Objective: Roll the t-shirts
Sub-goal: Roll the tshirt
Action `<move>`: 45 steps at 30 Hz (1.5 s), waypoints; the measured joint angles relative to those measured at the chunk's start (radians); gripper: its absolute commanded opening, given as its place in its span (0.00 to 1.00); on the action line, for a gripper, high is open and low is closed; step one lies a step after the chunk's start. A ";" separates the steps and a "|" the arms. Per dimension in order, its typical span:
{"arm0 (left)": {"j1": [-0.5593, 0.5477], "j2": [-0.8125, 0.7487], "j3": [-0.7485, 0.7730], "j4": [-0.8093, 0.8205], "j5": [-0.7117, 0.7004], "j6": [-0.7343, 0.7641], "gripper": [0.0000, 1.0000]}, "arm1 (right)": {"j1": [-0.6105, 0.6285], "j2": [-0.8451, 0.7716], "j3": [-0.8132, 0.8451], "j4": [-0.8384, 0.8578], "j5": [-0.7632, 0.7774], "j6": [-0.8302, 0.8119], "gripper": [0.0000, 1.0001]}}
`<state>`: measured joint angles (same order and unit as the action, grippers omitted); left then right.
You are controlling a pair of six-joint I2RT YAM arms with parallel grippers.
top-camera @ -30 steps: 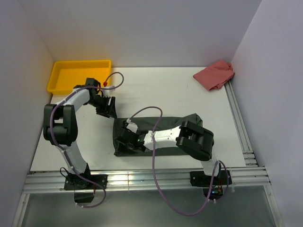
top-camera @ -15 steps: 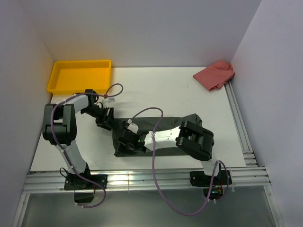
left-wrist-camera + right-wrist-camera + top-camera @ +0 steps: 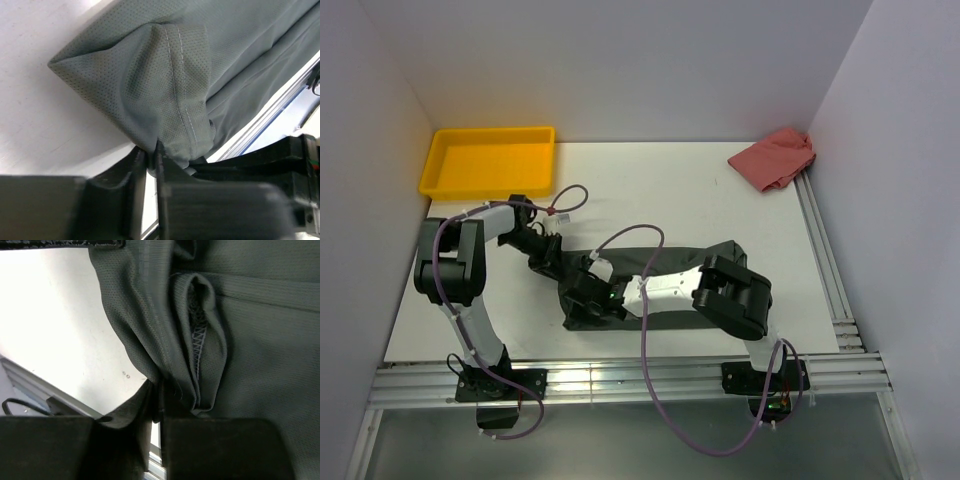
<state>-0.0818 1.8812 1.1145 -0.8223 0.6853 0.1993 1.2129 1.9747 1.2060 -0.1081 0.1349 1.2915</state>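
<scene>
A dark charcoal t-shirt [image 3: 685, 256] lies folded into a long strip across the near middle of the white table. At the strip's far-left corner my left gripper [image 3: 553, 263] is shut on the fabric. In the left wrist view the left gripper [image 3: 152, 150] pinches a stitched hem corner of the t-shirt [image 3: 150, 75], which rises off the table. My right gripper [image 3: 584, 300] is at the strip's near-left end. The right wrist view shows the right gripper [image 3: 159, 390] shut on a bunched fold of the t-shirt [image 3: 260, 340].
A yellow tray [image 3: 432, 175] sits at the far left corner. A crumpled red cloth [image 3: 773, 158] lies at the far right against the wall. White walls close in three sides. A metal rail [image 3: 620, 385] runs along the near edge.
My left arm has swung from near the yellow tray toward the shirt's far-left corner, and its gripper has shut on the hem. The right arm has stayed in place.
</scene>
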 measured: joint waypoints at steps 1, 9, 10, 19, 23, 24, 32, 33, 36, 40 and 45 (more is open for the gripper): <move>-0.001 0.000 -0.002 0.003 -0.002 -0.004 0.10 | 0.000 0.000 0.007 -0.016 0.007 -0.005 0.22; -0.001 -0.009 -0.011 0.011 -0.021 -0.022 0.02 | 0.012 0.002 0.172 -0.228 0.104 -0.035 0.41; -0.001 -0.011 -0.011 0.011 -0.024 -0.025 0.02 | 0.015 0.002 0.204 -0.253 0.119 -0.040 0.41; -0.002 -0.024 -0.011 0.010 -0.032 -0.037 0.01 | 0.047 0.083 0.456 -0.423 0.208 -0.082 0.45; -0.008 -0.039 -0.011 0.007 -0.038 -0.040 0.01 | 0.045 0.187 0.568 -0.504 0.246 -0.089 0.45; -0.010 -0.043 -0.011 0.006 -0.040 -0.042 0.01 | 0.043 0.214 0.596 -0.527 0.254 -0.089 0.45; -0.021 -0.054 -0.009 0.002 -0.059 -0.051 0.01 | 0.040 0.311 0.708 -0.661 0.322 -0.093 0.46; -0.022 -0.054 -0.009 0.002 -0.061 -0.054 0.01 | 0.040 0.311 0.709 -0.668 0.329 -0.093 0.46; -0.026 -0.054 -0.009 0.002 -0.067 -0.058 0.01 | 0.039 0.311 0.710 -0.684 0.350 -0.093 0.46; -0.031 -0.054 -0.009 0.002 -0.077 -0.060 0.01 | 0.039 0.311 0.712 -0.697 0.359 -0.097 0.46; -0.035 -0.054 -0.009 0.002 -0.082 -0.063 0.01 | 0.039 0.325 0.747 -0.711 0.362 -0.106 0.46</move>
<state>-0.1173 1.8275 1.1053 -0.8204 0.6037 0.1368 1.2522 2.2993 1.9530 -0.8196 0.4973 1.1851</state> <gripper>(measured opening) 0.076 0.458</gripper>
